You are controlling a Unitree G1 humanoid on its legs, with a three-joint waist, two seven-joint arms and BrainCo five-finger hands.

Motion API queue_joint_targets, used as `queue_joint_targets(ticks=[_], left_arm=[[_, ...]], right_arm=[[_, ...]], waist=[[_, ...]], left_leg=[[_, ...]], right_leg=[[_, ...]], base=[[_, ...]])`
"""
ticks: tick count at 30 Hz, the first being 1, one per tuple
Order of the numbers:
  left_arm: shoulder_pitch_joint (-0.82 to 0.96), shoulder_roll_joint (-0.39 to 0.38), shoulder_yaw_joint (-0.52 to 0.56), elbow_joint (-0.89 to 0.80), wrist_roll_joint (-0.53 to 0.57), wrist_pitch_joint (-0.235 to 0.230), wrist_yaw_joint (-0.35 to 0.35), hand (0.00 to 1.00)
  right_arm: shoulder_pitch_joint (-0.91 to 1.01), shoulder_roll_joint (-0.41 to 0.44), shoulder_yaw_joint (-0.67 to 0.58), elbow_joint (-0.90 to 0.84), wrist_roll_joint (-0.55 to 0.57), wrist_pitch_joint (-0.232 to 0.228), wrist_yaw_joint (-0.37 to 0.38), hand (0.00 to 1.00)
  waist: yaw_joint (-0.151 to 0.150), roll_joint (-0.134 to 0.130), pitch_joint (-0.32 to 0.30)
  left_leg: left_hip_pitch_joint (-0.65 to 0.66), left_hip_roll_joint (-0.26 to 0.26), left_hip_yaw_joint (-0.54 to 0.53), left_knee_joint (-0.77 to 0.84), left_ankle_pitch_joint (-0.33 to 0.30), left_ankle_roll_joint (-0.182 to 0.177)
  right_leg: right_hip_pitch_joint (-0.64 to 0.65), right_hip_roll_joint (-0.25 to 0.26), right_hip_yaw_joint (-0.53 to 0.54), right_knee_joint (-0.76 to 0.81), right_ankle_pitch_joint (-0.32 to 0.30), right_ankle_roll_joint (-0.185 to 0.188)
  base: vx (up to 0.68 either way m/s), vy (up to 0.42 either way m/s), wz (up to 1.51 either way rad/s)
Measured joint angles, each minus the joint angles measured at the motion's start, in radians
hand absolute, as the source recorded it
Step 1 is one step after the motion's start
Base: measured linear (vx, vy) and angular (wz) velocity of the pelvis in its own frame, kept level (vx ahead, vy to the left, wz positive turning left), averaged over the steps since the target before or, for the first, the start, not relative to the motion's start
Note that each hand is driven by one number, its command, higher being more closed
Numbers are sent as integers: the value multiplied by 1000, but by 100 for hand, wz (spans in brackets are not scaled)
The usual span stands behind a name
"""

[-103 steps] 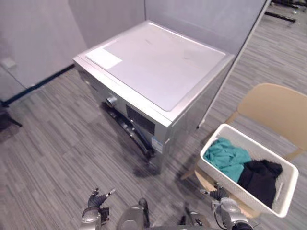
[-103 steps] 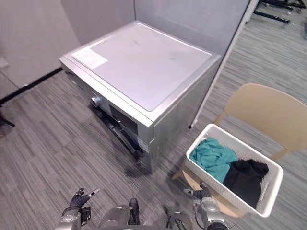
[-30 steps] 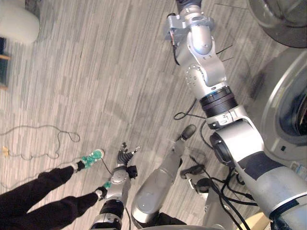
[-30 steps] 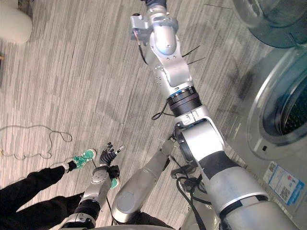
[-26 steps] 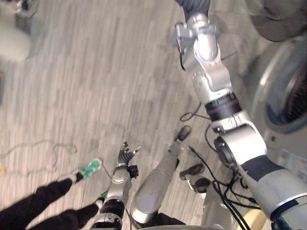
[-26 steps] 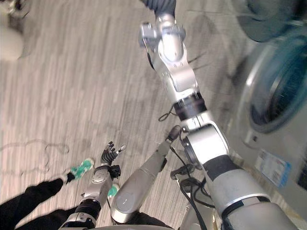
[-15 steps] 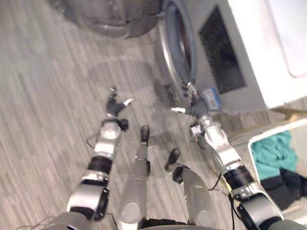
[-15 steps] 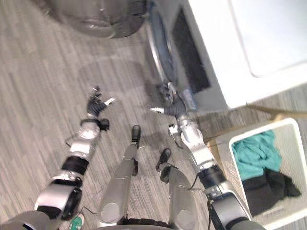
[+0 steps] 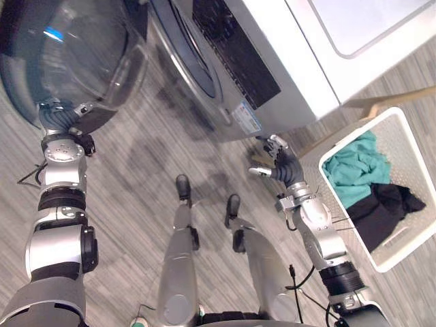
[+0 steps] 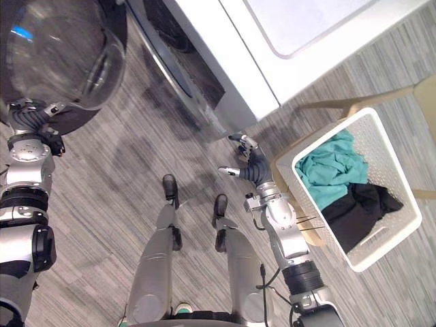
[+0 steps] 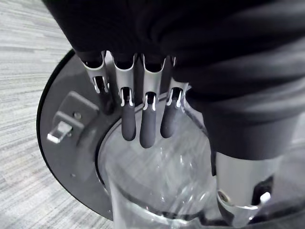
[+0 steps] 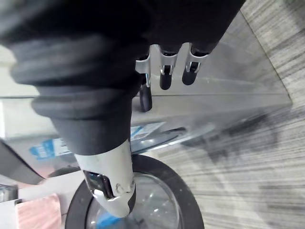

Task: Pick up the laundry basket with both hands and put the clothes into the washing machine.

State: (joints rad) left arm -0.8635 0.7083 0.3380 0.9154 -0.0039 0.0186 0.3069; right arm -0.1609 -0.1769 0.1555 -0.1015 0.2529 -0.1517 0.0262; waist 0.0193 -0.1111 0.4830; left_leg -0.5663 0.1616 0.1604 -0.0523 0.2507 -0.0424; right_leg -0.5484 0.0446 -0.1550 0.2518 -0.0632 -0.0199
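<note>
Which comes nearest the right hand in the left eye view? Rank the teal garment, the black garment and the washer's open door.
From the right hand:
1. Teal garment, in the laundry basket, at its near end.
2. Black garment, beyond it in the same basket.
3. Open door, far across on the robot's left.

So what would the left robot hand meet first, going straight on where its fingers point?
The left robot hand would likely meet the open washer door's glass first; depth unclear.
</note>
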Motion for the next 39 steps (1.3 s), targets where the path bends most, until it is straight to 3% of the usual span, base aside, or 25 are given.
queue_joint_targets(ticks=[5, 8, 12, 14, 17, 20, 23, 25, 27, 29, 31, 34, 35, 37, 38, 39], left_arm=[[6, 20, 68, -66, 28, 1, 0, 0], [98, -11, 63, -203, 36, -1, 4, 0], [333, -238, 16, -443, 23, -48, 22, 0], [472, -357, -26, -485, 9, -71, 22, 0], [707, -527, -126, -479, -4, -72, -18, 0], [835, -570, -140, -429, -4, -72, -45, 0], [955, -585, -138, -315, -1, -71, -71, 0], [983, -588, -138, -252, 12, -66, -92, 0], [993, -588, -138, -190, 36, -59, -113, 0], [994, -582, -137, -160, 58, -56, -128, 0], [983, -579, -131, -109, 87, -44, -131, 0], [985, -593, -130, -77, 107, -41, -130, 0], [984, -594, -129, -76, 108, -42, -130, 0], [981, -601, -131, -64, 107, -42, -129, 0], [981, -613, -133, -60, 106, -40, -129, 0], [975, -615, -133, -61, 103, -46, -129, 0]], right_arm=[[46, 32, -28, -65, 28, -4, -1, 0], [47, 57, -55, -79, 33, -3, -6, 0], [74, 76, -67, -66, 13, 2, -39, 0], [78, 74, -72, -55, -27, 0, -46, 0], [81, 61, -103, 27, -125, 2, -47, 0], [89, 45, -118, 87, -207, 9, -47, 0], [123, 39, -146, 103, -287, 28, -47, 0], [133, 29, -161, 122, -304, 33, -49, 0], [149, 24, -188, 150, -305, 44, -51, 0], [161, 15, -198, 161, -308, 46, -58, 0], [162, 13, -197, 156, -341, 46, -70, 0], [183, 9, -189, 156, -343, 45, -87, 0], [188, 9, -184, 157, -343, 45, -91, 0], [190, 8, -181, 157, -342, 47, -93, 0], [189, -5, -177, 157, -342, 47, -98, 0], [187, -22, -166, 163, -343, 47, -105, 0]], waist=[[25, 0, 0], [27, 3, 2], [50, 11, 5], [48, 23, -4], [46, 53, -69], [45, 63, -98], [18, 80, -149], [2, 78, -162], [-17, 83, -176], [-30, 77, -197], [-42, 78, -213], [-50, 112, -247], [-45, 116, -247], [-36, 120, -246], [-38, 122, -246], [-29, 122, -245]], left_leg=[[0, 7, 7, 1, 0, -1], [15, 7, 8, 5, -1, -1], [109, -9, 6, 16, -13, -15], [155, -16, 5, 42, -47, -16], [195, -25, 32, 94, -103, -11], [266, -22, 94, 114, -140, -7], [351, 4, 216, 164, -211, 5], [400, 16, 298, 213, -271, 15], [448, 46, 369, 284, -333, 7], [476, 78, 426, 321, -366, -13], [516, 125, 498, 386, -429, -50], [559, 230, 598, 482, -473, -94], [544, 278, 579, 575, -467, -82], [489, 329, 477, 731, -425, 3], [423, 333, 344, 845, -346, 79], [359, 294, 212, 898, -391, 29]], right_leg=[[2, 6, 2, -4, 1, -2], [20, 5, 1, -4, 1, -2], [100, -13, 14, 28, -33, -1], [139, -22, 23, 48, -55, 2], [181, -29, 56, 60, -77, 14], [227, -26, 121, 55, -73, 17], [285, -23, 201, 11, -57, 46], [308, -123, -7, 30, -81, 20], [360, -237, -273, 80, -103, -39], [374, -284, -378, 124, -111, -55], [373, -247, -303, 122, -95, 29], [373, -158, -225, 88, -103, 18], [373, -141, -198, 93, -110, 12], [383, -107, -153, 100, -110, 8], [398, -98, -117, 89, -105, -2], [419, -96, -89, 71, -98, -11]], base=[[37, -2, -2], [48, -7, 3], [13, -16, 3], [-2, -11, 2], [-3, 35, -23], [19, 37, -63], [49, 52, -115], [27, 59, -122], [29, 86, -101], [61, 31, -98], [62, -5, -115], [145, -57, -122], [208, -146, -115], [177, -140, -88], [245, -61, -79], [244, -20, -74]])
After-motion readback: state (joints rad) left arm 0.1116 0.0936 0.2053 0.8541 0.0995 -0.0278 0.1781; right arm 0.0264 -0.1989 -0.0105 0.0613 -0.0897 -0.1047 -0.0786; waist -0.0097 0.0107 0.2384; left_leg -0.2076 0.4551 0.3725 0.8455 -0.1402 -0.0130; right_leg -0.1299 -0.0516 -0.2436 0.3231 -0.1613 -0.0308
